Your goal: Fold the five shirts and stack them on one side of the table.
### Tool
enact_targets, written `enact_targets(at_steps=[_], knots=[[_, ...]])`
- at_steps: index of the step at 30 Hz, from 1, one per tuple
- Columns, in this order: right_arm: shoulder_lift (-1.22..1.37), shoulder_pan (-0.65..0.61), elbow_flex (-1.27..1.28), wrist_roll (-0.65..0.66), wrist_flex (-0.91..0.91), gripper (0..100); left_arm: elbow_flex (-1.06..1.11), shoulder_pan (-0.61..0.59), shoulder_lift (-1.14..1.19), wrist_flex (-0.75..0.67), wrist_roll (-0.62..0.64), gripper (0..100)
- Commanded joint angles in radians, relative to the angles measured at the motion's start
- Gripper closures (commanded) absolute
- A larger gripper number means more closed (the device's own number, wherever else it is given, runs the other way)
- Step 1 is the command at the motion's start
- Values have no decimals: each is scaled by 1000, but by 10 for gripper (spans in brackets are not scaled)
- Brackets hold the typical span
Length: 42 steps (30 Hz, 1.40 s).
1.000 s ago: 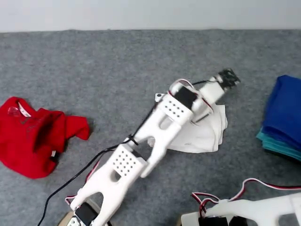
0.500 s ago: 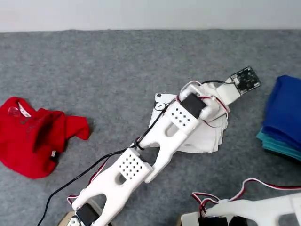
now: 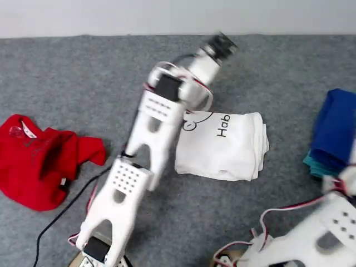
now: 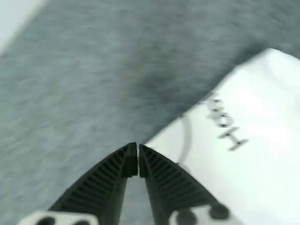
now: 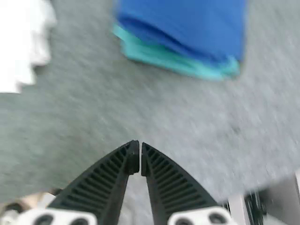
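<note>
We see the left gripper (image 4: 138, 157) with its ribbed black jaws pressed together and holding nothing, near the edge of the white shirt (image 3: 222, 146). This shirt is a smooth folded rectangle at table centre. The right gripper (image 5: 140, 158) is likewise closed and empty above the felt-like grey table (image 3: 83, 78). A folded blue shirt (image 3: 336, 130) lies on a teal shirt (image 3: 325, 169) at 3 o'clock. The red shirt (image 3: 39, 158) lies crumpled at 9 o'clock.

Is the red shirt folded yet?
No, the red shirt lies crumpled in a loose heap on the table.
</note>
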Motion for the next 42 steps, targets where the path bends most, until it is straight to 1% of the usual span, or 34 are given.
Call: enact_targets(at_steps=[1,4,8,10,14,17,19,23,30,39,41,42], knots=[[77,-249,2,-137,38,983,58,-101,-187,28,-5,986],[183,-412,-6,-227,21,983,199,-181,-324,28,-11,986],[312,-544,-6,-305,-70,977,444,-290,-528,26,-38,986],[366,-576,-6,-328,-133,940,556,-347,-628,25,-38,986],[466,-607,-6,-376,-272,820,725,-465,-784,25,-38,986],[545,-636,-6,-394,-377,801,829,-559,-881,25,-49,986],[595,-657,-6,-396,-441,801,883,-614,-934,25,-98,986],[688,-688,-35,-396,-536,801,944,-689,-1023,25,-176,986],[900,-713,-232,-396,-545,801,1004,-772,-1076,25,-184,986],[1181,-710,-462,-396,-495,802,1004,-784,-1066,25,-181,986],[1221,-713,-486,-396,-495,825,1009,-783,-1066,25,-181,986],[1237,-714,-500,-394,-495,852,1013,-781,-1066,23,-181,986]])
